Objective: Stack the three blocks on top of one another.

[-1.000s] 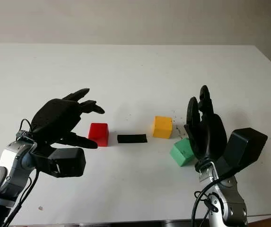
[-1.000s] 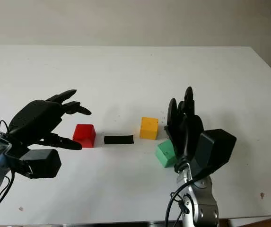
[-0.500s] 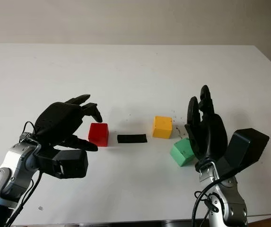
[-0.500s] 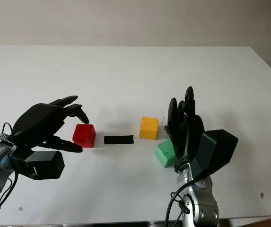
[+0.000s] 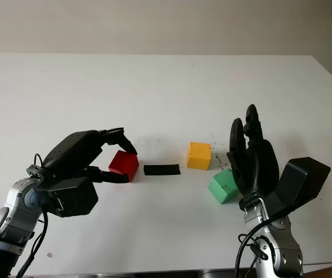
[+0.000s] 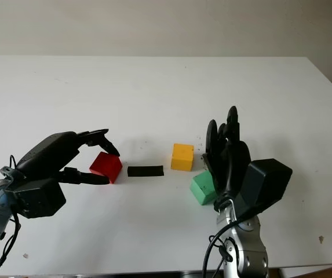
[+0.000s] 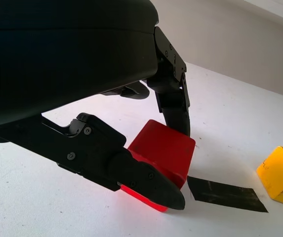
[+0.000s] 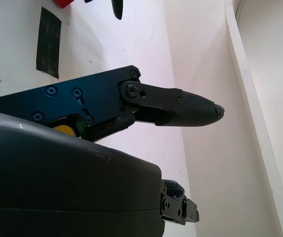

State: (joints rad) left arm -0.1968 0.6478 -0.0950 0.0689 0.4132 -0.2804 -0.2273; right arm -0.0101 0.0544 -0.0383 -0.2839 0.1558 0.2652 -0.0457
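left hand (image 5: pixel 99 159) clamped on red block (image 5: pixel 124 164), tilted, its lower edge hidden by thumb | right hand (image 5: pixel 251 159) holds nothing, beside green block (image 5: pixel 223 186), partly covering it; yellow block (image 5: pixel 199 155) just beyond

White table (image 5: pixel 166 87) spans the frame, matte, lightly scuffed, with small dark specks toward 4 o'clock. Plain pale wall (image 5: pixel 166 26) runs behind its far edge at 12 o'clock. Even, diffuse lighting; soft shadows on the tabletop.
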